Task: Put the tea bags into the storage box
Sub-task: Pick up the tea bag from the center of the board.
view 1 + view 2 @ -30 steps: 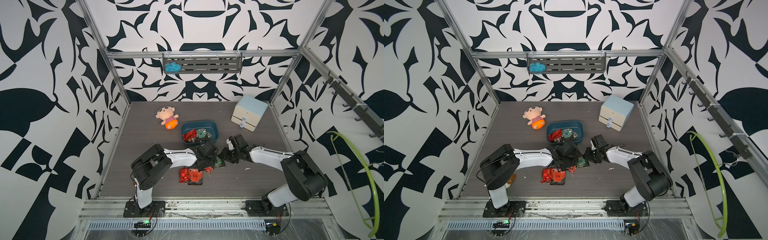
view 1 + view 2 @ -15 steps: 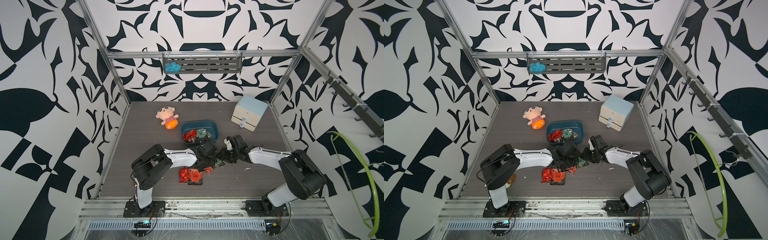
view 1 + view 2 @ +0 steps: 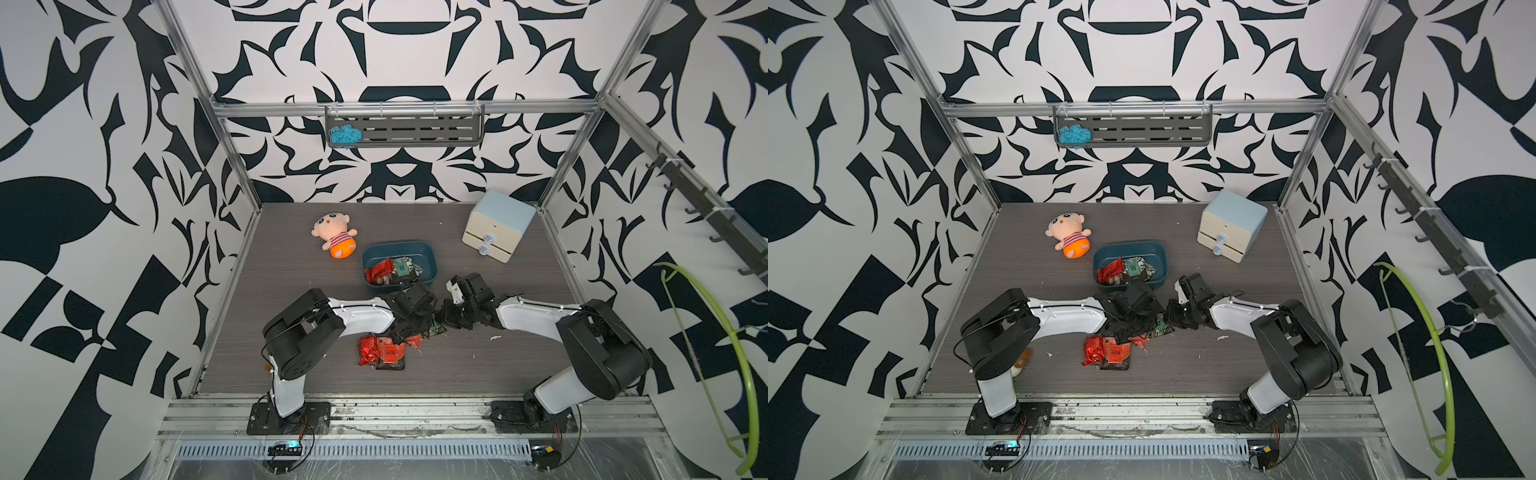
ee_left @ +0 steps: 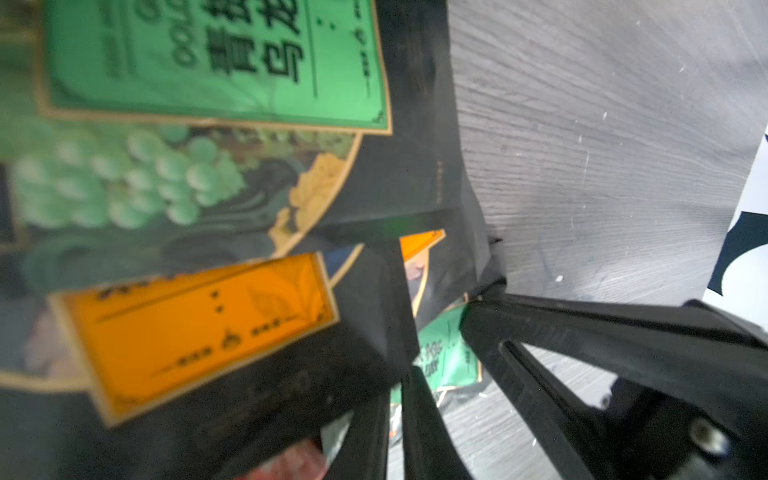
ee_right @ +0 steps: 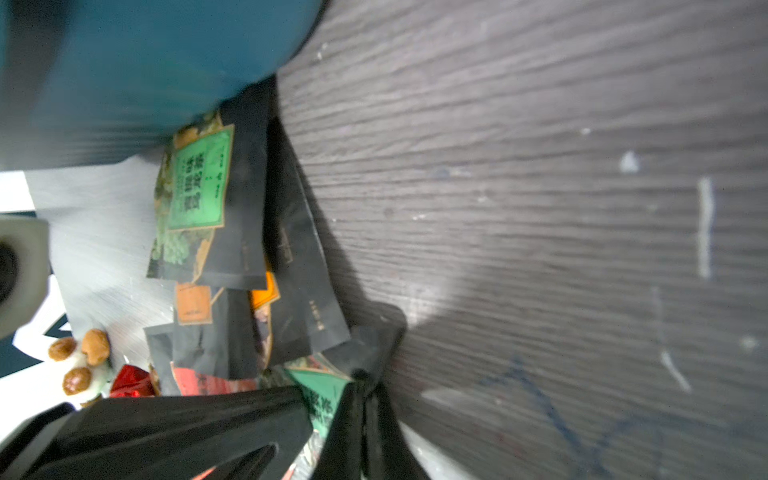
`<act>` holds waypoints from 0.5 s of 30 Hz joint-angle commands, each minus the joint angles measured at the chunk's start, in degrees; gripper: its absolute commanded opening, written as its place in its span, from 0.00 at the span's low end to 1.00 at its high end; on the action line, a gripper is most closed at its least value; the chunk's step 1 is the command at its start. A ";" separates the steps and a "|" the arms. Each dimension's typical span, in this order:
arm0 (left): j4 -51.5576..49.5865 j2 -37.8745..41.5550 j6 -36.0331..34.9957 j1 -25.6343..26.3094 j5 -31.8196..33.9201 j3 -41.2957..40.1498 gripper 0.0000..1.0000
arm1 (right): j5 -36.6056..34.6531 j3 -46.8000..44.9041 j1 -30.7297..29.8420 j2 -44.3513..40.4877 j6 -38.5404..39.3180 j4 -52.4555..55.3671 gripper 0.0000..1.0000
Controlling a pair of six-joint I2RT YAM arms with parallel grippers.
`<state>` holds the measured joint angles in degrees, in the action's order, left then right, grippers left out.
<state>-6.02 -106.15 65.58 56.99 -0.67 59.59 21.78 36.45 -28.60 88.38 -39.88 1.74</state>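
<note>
The teal storage box (image 3: 397,246) stands mid-table with several tea bags (image 3: 384,270) inside; its wall (image 5: 145,62) fills a corner of the right wrist view. More red and black tea bags (image 3: 380,352) lie in a pile in front of it. Both grippers meet low over that pile. My left gripper (image 4: 398,376) is nearly shut, with the corner of a black orange-labelled tea bag (image 4: 199,328) at its fingertips. My right gripper (image 5: 363,384) is shut on the corner of a black green-labelled tea bag.
A plush doll (image 3: 334,237) lies behind and to the left of the box. A cream two-drawer cabinet (image 3: 496,230) stands at the back right. A wall shelf (image 3: 403,131) holds blue yarn. A small brown and white object (image 3: 1021,361) sits by the left arm's base.
My right gripper has closed on the black tea bag's corner after edging left toward the left gripper. The left gripper has stayed where it was.
</note>
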 commanded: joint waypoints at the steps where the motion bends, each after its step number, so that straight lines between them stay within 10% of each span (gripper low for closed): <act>1: -3.80 1.66 -0.59 0.31 0.71 -0.63 0.12 | -1.46 0.35 -0.74 -1.78 2.24 7.31 0.00; 15: -5.45 19.28 -3.00 0.42 7.96 -6.76 0.10 | -25.87 5.36 0.41 -24.02 10.29 31.17 0.00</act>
<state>-8.97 -89.58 64.05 57.25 4.03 55.20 4.56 38.39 -28.80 68.55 -32.40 26.09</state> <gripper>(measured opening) 0.098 0.037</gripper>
